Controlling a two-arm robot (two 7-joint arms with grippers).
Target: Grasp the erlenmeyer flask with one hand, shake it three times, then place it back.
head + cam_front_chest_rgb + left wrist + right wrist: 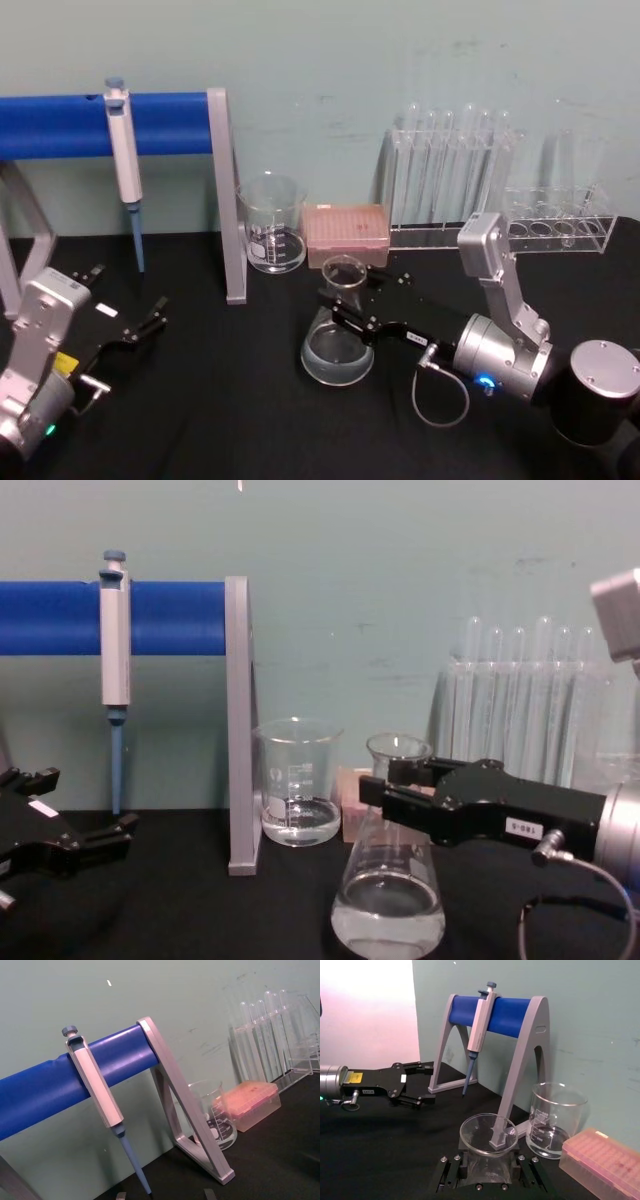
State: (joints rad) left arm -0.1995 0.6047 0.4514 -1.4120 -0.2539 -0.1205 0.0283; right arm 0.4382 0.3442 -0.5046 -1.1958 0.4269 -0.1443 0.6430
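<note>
Erlenmeyer flask [338,340], on the table: neck being clamped by right gripper [350,300]; shaking done, replacement outstanding. Left gripper [140,325]: being held open, parked.

The clear glass conical erlenmeyer flask [487,1136] stood between the right arm's black two-finger gripper [488,1165], its fingers at either side of the neck. Beside it sat a clear glass beaker [555,1120] and a pink plastic tip box [602,1162]. Beyond, the left arm's black gripper [422,1086] hung spread before a blue-barred grey stand [515,1025] holding a grey pipette [479,1030].
</note>
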